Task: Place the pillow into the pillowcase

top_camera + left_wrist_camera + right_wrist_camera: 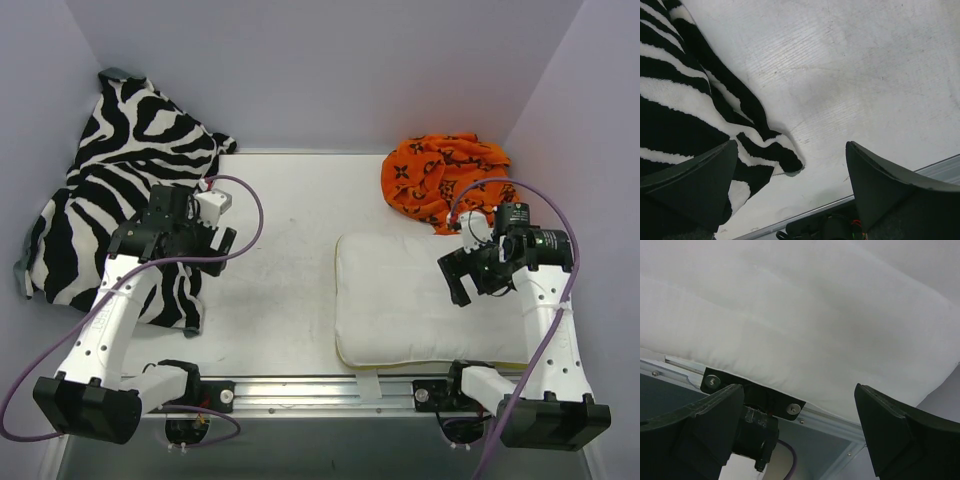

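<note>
The white pillow (415, 300) with yellow piping lies flat at the near right of the table. It fills most of the right wrist view (790, 315). The orange pillowcase (440, 178) with dark brown motifs lies crumpled at the far right, just behind the pillow. My right gripper (478, 278) hangs above the pillow's right part, open and empty (799, 387). My left gripper (185, 250) is at the left, over the edge of the zebra cloth, open and empty (791, 145).
A black-and-white zebra-striped cloth (120, 170) covers the far left of the white table (285, 240) and climbs the left wall; its corner shows in the left wrist view (680, 100). A metal rail (330, 388) runs along the near edge. Grey walls close in three sides.
</note>
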Controlling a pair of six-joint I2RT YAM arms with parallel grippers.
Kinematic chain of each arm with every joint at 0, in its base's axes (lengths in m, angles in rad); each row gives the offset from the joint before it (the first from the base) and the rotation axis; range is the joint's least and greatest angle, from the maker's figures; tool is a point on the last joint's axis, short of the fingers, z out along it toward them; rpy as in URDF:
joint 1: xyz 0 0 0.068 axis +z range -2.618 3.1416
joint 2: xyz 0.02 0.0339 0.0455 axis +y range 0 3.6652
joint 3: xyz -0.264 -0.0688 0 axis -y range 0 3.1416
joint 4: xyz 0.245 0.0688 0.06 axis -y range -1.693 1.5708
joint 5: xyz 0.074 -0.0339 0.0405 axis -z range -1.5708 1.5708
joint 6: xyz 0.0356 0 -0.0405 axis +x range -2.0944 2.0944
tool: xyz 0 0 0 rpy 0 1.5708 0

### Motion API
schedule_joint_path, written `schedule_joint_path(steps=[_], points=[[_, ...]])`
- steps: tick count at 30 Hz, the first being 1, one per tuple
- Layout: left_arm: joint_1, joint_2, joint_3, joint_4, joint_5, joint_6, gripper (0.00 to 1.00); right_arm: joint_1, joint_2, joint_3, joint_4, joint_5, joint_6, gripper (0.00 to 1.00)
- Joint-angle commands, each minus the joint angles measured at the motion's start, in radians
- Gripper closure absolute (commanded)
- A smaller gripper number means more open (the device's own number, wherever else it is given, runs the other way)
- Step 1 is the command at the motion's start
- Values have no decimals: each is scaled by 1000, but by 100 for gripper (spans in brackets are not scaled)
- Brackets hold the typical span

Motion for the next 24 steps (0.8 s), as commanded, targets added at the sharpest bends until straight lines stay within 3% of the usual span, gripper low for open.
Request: schedule_joint_path(steps=[1, 9, 15, 19, 20, 24], points=[[-5, 4, 60, 23, 60, 30, 3, 1, 29, -9, -62, 78, -65, 0], [-13, 33, 150, -17, 154, 58, 3, -10, 237, -132, 54, 229, -147, 0], [-11, 13, 150, -54, 195, 79, 3, 39, 533, -100, 99, 103, -181, 4], [-2, -10, 146, -100, 205, 95, 3, 223, 663, -65, 166, 65, -109, 6], [1, -10, 144, -105, 206, 95, 3, 321, 689, -53, 174, 45, -89, 6], [49, -2, 179, -151, 273, 99, 3, 536, 846, 79, 208, -117, 88, 8]])
